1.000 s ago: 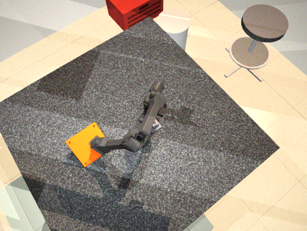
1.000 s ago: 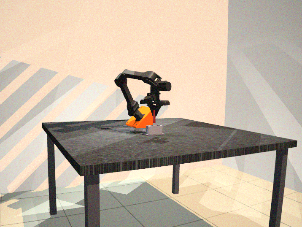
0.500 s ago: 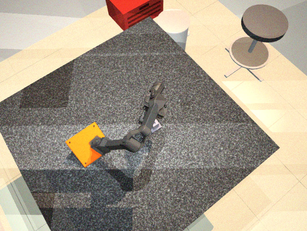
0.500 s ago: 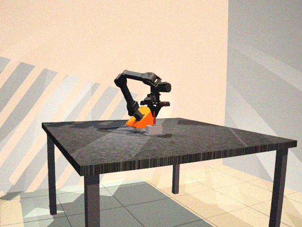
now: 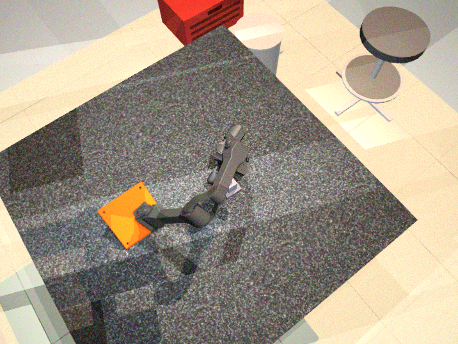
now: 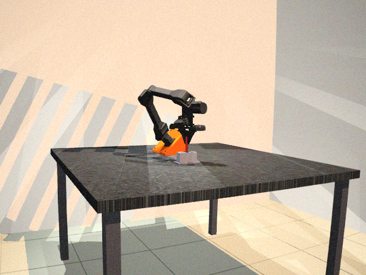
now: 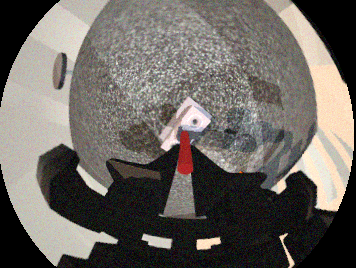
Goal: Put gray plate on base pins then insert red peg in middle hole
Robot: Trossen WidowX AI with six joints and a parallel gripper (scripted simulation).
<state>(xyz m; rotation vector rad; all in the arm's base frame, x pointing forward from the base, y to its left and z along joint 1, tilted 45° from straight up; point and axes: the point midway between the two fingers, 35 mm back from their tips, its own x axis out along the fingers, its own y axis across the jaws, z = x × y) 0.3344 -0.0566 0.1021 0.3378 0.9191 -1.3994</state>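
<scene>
Red peg upright in the closed claw, tip at gray plate, mid-table.

Top view looks down from afar, exterior sideways, wrist close; all share the table.

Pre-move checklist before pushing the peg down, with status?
1. Gripper shut on the peg: ok.
2. Peg upright, tip down: ok.
3. Plate seated flat on the base: looks flat from the exterior view; pins hidden, cannot tell.
4. Tip lined up with the middle hole: close in the wrist view, exact centring cannot tell.
5. Peg fully inserted: not ok; most of the shaft shows above the plate.
</scene>
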